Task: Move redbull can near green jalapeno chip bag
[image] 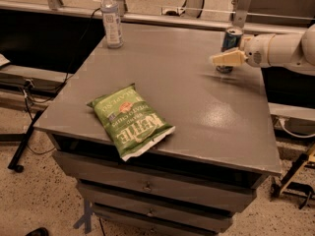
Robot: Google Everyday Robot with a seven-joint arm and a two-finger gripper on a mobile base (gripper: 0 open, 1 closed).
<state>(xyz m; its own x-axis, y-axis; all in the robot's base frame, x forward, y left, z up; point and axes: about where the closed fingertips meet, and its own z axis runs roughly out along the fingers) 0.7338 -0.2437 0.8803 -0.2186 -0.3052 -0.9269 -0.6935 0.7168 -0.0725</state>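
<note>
The redbull can point(232, 37) stands upright on the far right part of the grey table point(197, 107), blue and silver with a silver top. My gripper point(225, 58) reaches in from the right on a white arm point(278, 50) and sits right at the can, covering its lower half. The green jalapeno chip bag point(130, 120) lies flat near the table's front left edge, far from the can.
A clear plastic bottle with a white cap point(112, 18) stands at the table's back left corner. Drawers point(147, 186) sit under the tabletop. A rail runs behind the table. Cables and a stand are on the floor at left.
</note>
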